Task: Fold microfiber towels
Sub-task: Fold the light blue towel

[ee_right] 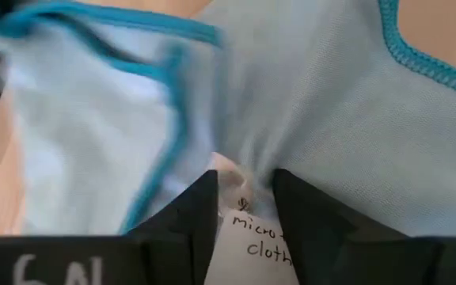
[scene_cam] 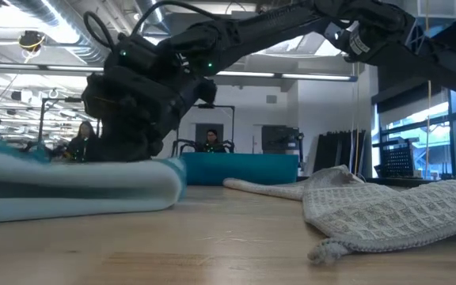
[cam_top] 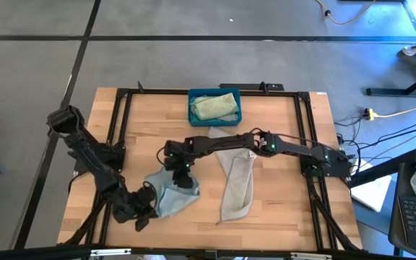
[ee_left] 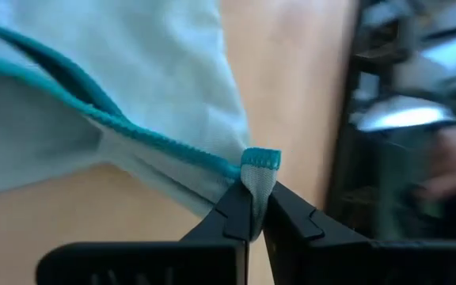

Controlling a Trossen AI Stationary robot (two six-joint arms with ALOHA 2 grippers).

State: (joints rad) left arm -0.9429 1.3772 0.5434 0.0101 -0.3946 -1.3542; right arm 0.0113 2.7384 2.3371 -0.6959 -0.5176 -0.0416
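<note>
Blue towel: pale blue towel with a teal stitched hem, lying crumpled in soft layers on the wooden table, toward 7 o'clock from the table's middle.
Grey towel: pale grey-beige towel with a waffle texture, folded into a long strip just beside the blue one, at its 3 o'clock.
Green towel: pale green towel bunched inside the blue bin at the table's 12 o'clock edge.
Count: at least four towels visible, one bin.
Left gripper: left gripper at the blue towel's 9 o'clock edge, clenched on a hemmed corner; arm stretched low from the table's 9 o'clock side.
Right gripper: right gripper over the blue towel's 12 o'clock part, pinching a bunch of its cloth and white tag; arm reaching across from 3 o'clock.
</note>
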